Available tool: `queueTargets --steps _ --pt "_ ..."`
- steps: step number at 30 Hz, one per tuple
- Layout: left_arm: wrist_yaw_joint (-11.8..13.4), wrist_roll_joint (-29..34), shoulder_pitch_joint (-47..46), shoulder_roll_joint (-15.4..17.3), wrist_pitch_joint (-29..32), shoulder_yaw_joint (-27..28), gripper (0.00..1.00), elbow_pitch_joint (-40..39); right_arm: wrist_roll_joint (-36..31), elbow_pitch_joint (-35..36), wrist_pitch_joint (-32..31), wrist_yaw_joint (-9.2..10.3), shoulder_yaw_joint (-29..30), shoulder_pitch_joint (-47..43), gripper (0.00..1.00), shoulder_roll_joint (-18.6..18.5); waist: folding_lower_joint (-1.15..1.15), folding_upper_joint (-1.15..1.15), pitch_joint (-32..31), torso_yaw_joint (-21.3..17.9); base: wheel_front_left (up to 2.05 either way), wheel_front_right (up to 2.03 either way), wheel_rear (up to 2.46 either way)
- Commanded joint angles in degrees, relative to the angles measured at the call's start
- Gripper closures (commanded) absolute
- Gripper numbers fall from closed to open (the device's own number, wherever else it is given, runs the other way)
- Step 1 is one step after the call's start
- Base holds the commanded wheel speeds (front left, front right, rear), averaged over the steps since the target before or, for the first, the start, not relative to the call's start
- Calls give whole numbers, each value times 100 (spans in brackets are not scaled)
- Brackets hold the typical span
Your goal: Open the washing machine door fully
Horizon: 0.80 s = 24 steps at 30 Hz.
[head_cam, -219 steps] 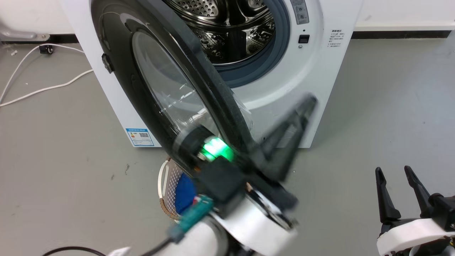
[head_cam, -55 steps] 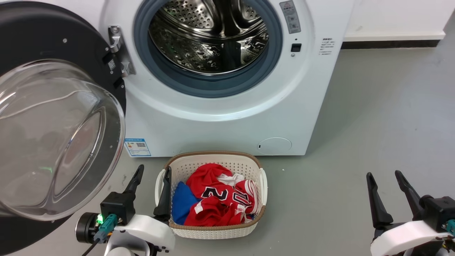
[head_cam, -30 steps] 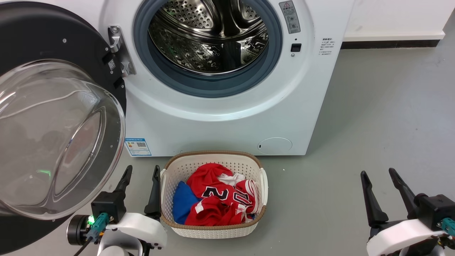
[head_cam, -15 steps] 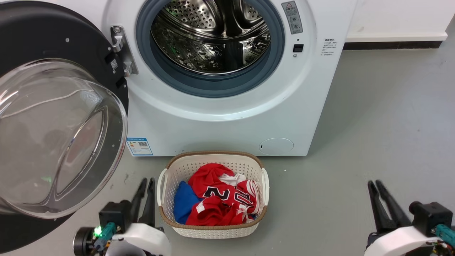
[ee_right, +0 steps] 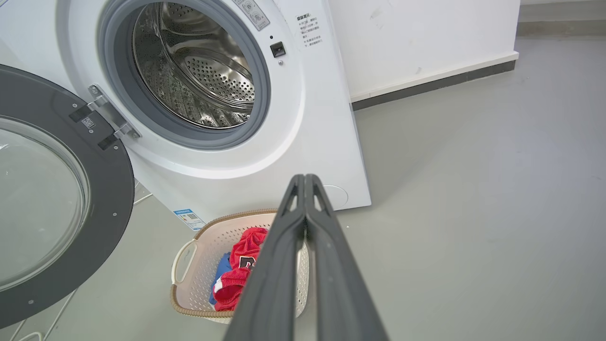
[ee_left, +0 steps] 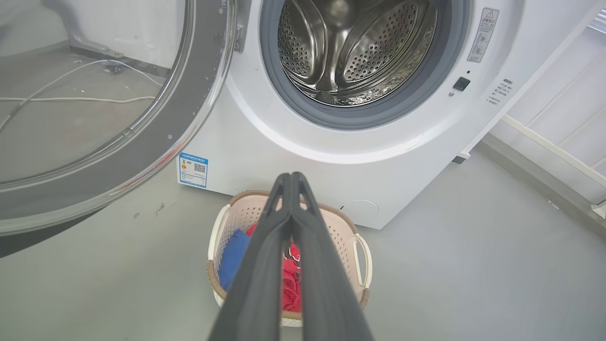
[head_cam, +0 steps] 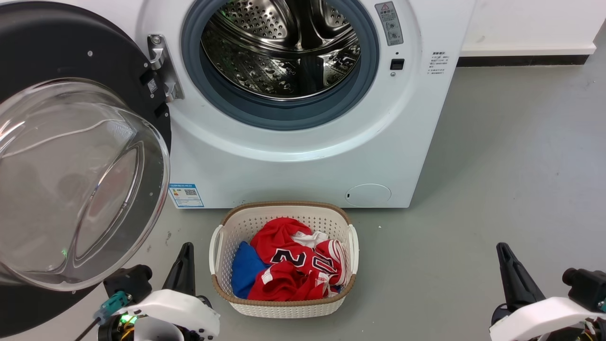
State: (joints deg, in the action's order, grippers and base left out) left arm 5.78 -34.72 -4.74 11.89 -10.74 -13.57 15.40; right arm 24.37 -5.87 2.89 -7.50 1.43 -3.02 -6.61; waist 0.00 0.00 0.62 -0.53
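Note:
The washing machine door (head_cam: 94, 61), glossy black with a clear bulging glass bowl (head_cam: 71, 184), is swung wide to the left on its metal hinge (head_cam: 161, 66); it also shows as the door (ee_left: 189, 109) and the door (ee_right: 106, 199). The steel drum (head_cam: 284, 47) lies exposed inside its grey gasket. My left gripper (head_cam: 185, 258) is low at the bottom left, below the glass bowl, shut and empty, its tips pressed together at the left gripper (ee_left: 289, 180). My right gripper (head_cam: 504, 255) sits at the bottom right, far from the door, shut with nothing in it, also seen as the right gripper (ee_right: 304, 181).
A cream laundry basket (head_cam: 284, 308) with red and blue clothes (head_cam: 289, 270) stands on the grey floor before the white washing machine (head_cam: 303, 166), between my grippers. White cables (ee_left: 71, 97) lie on the floor behind the door. A wall with dark skirting (head_cam: 525, 59) runs at the right.
The door went from partly open, with my left gripper at its edge, to swung wide left. My left gripper then dropped back low, and both grippers closed from open to shut.

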Motion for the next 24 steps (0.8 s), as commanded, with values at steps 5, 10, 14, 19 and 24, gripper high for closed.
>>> queueTargets --steps 5,10,14,19,24 --pt "-136 -531 -136 -65 143 225 100 -88 644 -2 -92 0 65 246 100 29 0 0 -2 3 0 0 0" --pt "-226 -921 -140 -124 261 360 100 -95 1105 -59 -154 0 98 302 100 55 0 0 -4 5 0 0 0" --pt "-295 -1219 -144 -173 350 464 100 -101 1454 -105 -202 0 124 342 100 74 0 0 -6 7 0 0 0" --pt "-377 -1571 -148 -231 458 585 100 -107 1869 -159 -260 0 154 395 100 96 0 0 -8 9 0 0 0" --pt "-439 -1839 -152 -270 540 675 100 -111 2184 -201 -303 0 177 424 100 114 0 0 -9 11 0 0 0"
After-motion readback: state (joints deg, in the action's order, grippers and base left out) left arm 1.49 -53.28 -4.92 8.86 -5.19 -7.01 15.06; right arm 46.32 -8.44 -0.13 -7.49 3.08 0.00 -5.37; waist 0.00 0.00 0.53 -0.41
